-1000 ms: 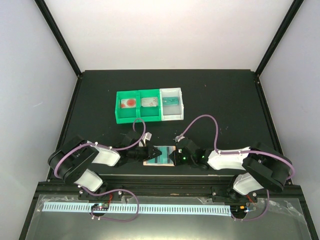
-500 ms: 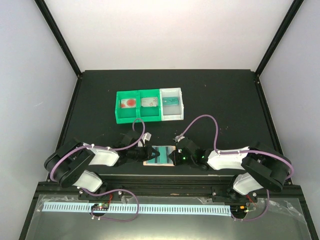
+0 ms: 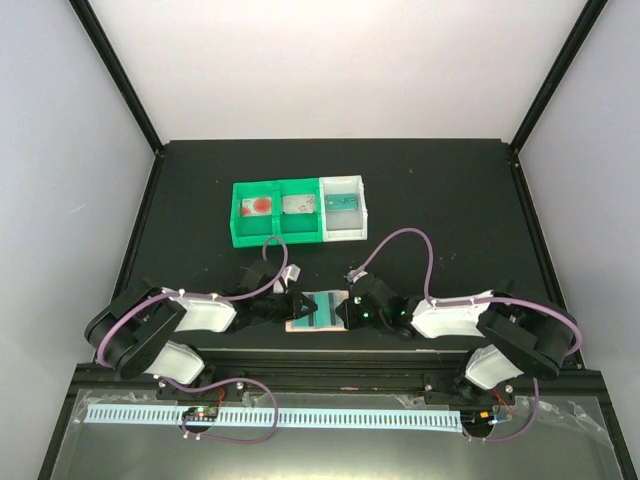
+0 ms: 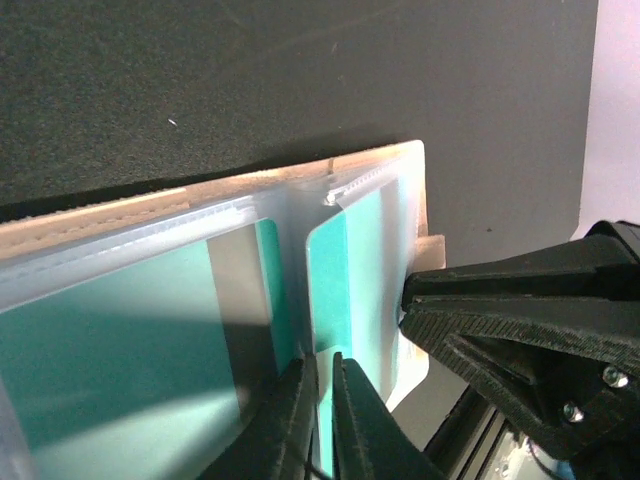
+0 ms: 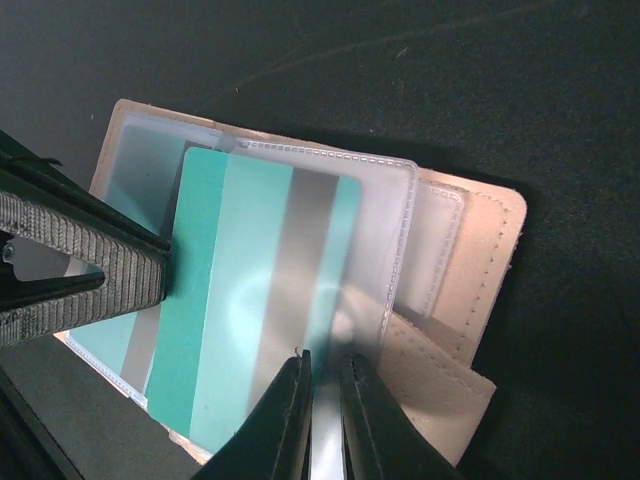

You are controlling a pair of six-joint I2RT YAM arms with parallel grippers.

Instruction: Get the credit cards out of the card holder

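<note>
black table (image 3: pixel 450 200), card holder (image 3: pixel 318 303), bin tray (image 3: pixel 270 236)

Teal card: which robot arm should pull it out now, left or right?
Left, probably. The left jaws are shut on the teal card's bare edge sticking out of the clear sleeve, while the right jaws pinch that sleeve, holding the card holder steady.

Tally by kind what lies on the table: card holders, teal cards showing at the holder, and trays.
Card holder: 1
Teal cards at the holder: 2
Tray: 1
Total: 4
</note>
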